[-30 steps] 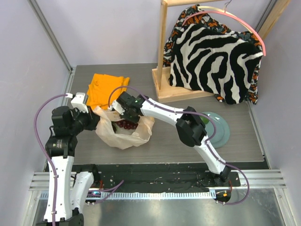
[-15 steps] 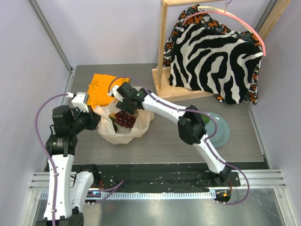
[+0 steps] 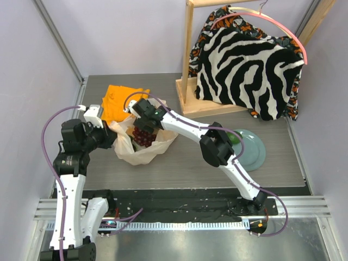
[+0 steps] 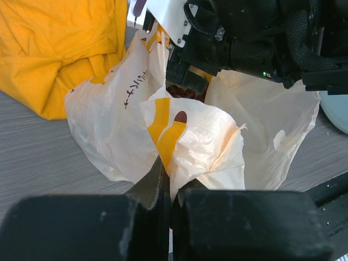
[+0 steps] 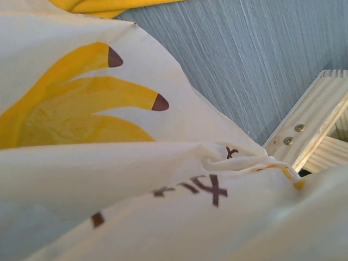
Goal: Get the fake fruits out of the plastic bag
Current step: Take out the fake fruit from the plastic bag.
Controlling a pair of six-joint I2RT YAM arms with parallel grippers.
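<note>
The plastic bag (image 3: 138, 153) lies crumpled on the table, its mouth facing up. A bunch of dark red grapes (image 3: 144, 136) shows inside it, and a dark red bit of the grapes (image 4: 182, 91) peeks out under the right arm. My left gripper (image 3: 111, 136) is shut on a fold of the bag's left rim (image 4: 179, 136), fingertips pinched together (image 4: 169, 169). My right gripper (image 3: 140, 119) hangs over the bag's far rim, just behind the grapes. Its fingers are hidden. The right wrist view shows mostly bag plastic (image 5: 163, 217). A green fruit (image 3: 234, 138) lies on the teal plate.
A folded orange cloth (image 3: 122, 100) touches the bag's far left side. The wooden rack base (image 3: 209, 106) with the zebra garment (image 3: 250, 65) stands at the back right. A teal plate (image 3: 255, 156) lies right of the right arm.
My right gripper has drawn back from inside the bag to its far rim. The grapes now lie uncovered in the bag mouth. The left gripper has kept its hold.
</note>
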